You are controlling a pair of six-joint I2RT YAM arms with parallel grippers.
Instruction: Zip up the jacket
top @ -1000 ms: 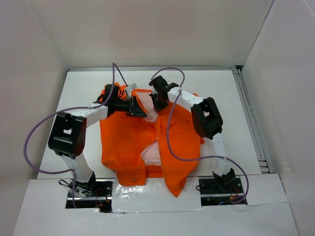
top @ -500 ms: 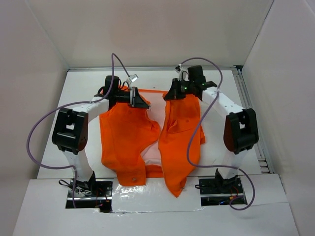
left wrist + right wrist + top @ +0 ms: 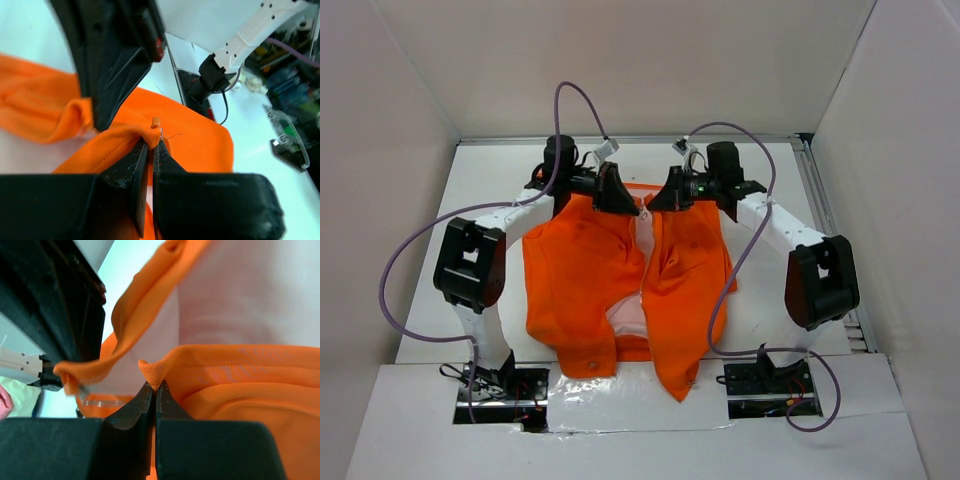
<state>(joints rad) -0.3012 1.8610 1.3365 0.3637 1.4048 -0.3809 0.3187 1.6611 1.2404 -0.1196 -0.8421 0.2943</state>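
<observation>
The bright orange jacket [image 3: 582,270] lies front up on the white table, collar at the far side, front panels near each other with pale lining showing at the low middle [image 3: 626,318]. My left gripper [image 3: 620,203] is shut on the left panel's top corner; the left wrist view shows the pinched orange fabric [image 3: 145,134]. My right gripper [image 3: 656,200] is shut on the right panel's top corner, seen as a pinched fold [image 3: 153,371] in the right wrist view. The two grippers stand close together at the collar. The zipper slider is visible at my left gripper's tips.
White walls enclose the table on three sides [image 3: 620,60]. A metal rail [image 3: 830,240] runs along the right edge. Purple cables [image 3: 395,270] loop off both arms. The arm bases [image 3: 495,385] sit at the near edge.
Both grippers moved toward the far side and then inward toward each other, pulling the top corners of the panels. The jacket front went from spread open to nearly closed at the top.
</observation>
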